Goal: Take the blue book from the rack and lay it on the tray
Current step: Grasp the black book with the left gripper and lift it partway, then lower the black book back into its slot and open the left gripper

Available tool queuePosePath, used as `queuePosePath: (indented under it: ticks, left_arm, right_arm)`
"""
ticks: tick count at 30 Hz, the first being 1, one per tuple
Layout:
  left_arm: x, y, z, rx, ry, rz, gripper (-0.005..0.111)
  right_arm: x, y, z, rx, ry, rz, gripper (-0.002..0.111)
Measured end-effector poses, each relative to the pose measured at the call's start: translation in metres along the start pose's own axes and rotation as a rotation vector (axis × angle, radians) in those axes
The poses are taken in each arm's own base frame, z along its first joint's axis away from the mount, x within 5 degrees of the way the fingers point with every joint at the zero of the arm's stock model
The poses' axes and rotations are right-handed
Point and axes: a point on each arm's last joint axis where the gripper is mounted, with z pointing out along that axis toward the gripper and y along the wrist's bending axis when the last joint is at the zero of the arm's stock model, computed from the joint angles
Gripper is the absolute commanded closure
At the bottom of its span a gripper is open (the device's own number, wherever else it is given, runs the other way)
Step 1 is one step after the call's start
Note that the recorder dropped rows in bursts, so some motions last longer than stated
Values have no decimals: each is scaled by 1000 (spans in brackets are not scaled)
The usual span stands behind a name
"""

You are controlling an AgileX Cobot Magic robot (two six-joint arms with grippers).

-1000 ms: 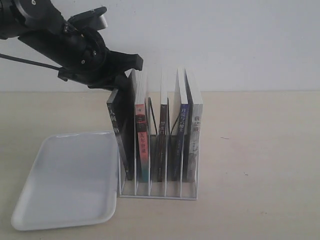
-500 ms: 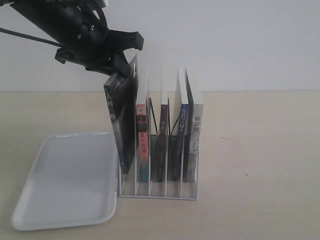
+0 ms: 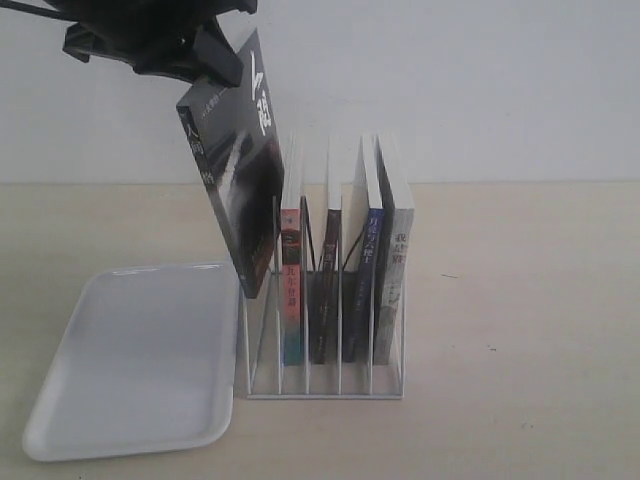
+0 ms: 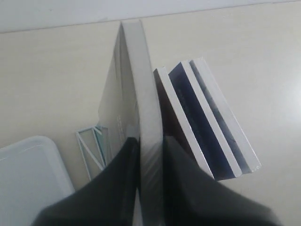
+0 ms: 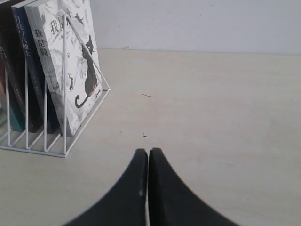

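Note:
The blue book (image 3: 362,268), with a dark blue spine and white title, stands in the fourth slot from the left of the white wire rack (image 3: 320,385); it also shows in the wrist views (image 4: 202,117) (image 5: 35,70). My left gripper (image 3: 205,55) (image 4: 148,141) is shut on a different book, a black-grey one (image 3: 240,190) with white characters. It hangs tilted above the rack's left end, its lower corner at rod height. The white tray (image 3: 130,360) lies left of the rack. My right gripper (image 5: 148,151) is shut and holds nothing, right of the rack.
Three more books stand in the rack: a red-and-teal-spined one (image 3: 291,290), a dark one (image 3: 325,290) and a white-grey one with a cat on its cover (image 3: 392,270) (image 5: 77,61). A white wall rises behind the beige table (image 3: 520,300).
The left gripper has risen and moved left, drawing the black-grey book up out of the rack's leftmost slot and tilting it. The blue book has stayed in its slot.

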Motion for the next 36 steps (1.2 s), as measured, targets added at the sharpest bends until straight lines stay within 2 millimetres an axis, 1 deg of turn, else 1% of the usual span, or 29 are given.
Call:
queuePosePath:
  ticks: [2, 22, 31, 36]
  left_arm:
    - [0, -1, -3, 1, -1, -3, 103]
    - [0, -1, -3, 1, 0, -6, 103]
    - [16, 9, 16, -18, 15, -31, 103]
    - [22, 13, 22, -25, 14, -42, 103]
  right_arm:
    - [0, 0, 0, 0, 0, 0, 108]
    - [0, 0, 0, 0, 0, 0, 108]
    - [0, 0, 0, 0, 0, 0, 108]
    - [0, 0, 0, 0, 0, 0, 108]
